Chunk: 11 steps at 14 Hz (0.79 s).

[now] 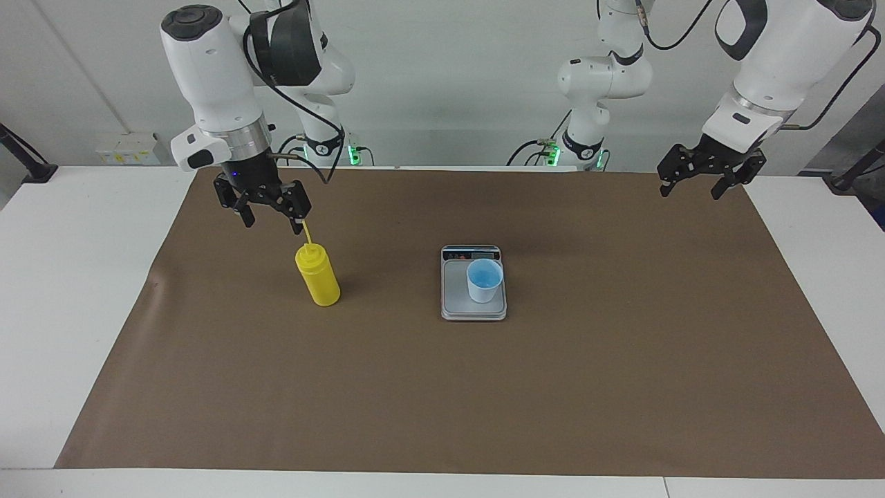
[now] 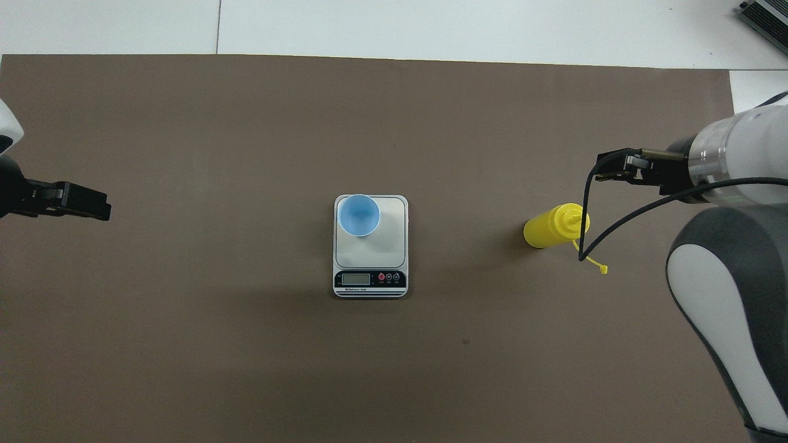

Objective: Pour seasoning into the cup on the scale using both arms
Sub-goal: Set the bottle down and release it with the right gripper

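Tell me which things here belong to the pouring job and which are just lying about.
Job:
- bright yellow plastic squeeze bottle, upright on the mat
- small pale-blue tapered cup, on the scale
- flat silver-grey kitchen scale

Lying about:
- brown paper mat
- white table

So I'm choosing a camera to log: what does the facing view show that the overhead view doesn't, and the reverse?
Facing only: both arm bases, and how high the open right gripper and open left gripper hang above the mat, neither touching anything.
Overhead only: the scale's display strip and buttons face-on.
Both: the upright yellow bottle, and the blue cup on the scale plate.
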### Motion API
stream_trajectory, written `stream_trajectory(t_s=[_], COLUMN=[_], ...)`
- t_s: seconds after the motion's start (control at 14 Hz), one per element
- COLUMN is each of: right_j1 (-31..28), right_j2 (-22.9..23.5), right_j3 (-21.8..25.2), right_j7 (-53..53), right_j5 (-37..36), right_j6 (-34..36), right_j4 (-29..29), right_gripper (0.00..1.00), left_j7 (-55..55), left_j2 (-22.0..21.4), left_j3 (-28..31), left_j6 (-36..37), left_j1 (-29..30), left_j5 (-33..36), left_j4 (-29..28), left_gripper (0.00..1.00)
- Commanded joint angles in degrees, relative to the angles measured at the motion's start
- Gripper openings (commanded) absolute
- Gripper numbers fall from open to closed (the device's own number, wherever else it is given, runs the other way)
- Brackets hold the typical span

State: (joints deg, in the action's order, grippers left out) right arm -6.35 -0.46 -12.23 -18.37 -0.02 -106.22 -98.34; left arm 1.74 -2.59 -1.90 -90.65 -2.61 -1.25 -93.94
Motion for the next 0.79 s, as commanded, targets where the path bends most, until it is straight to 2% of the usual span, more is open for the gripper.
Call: stream_trajectory(t_s=[0.0,0.43,0.71], right_j1=[-0.8,-0.9,-1.5], right_j2=[0.9,2.0,1.7], right_j3=[-0.7,-0.8,-0.5], right_j7=[1.1,2.4,7.0], right_j5=[-1.2,-3.7,-3.1], right_j6=[6.3,17.6,19.2], right_j4=[5.9,13.8,14.8], right_gripper=[1.00,1.00,1.00], left_j7=[0.1,0.1,0.1], left_j2=[-1.5,-1.5,-1.5], left_j3=[-0.2,-0.2,-0.2], left_j6=[-0.4,-0.5,-0.4], left_j1=[0.5,0.5,0.5], left_j5=[-0.5,-0.5,-0.5], left_j4=[-1.7,-1.7,-1.7], left_gripper=[1.00,1.00,1.00])
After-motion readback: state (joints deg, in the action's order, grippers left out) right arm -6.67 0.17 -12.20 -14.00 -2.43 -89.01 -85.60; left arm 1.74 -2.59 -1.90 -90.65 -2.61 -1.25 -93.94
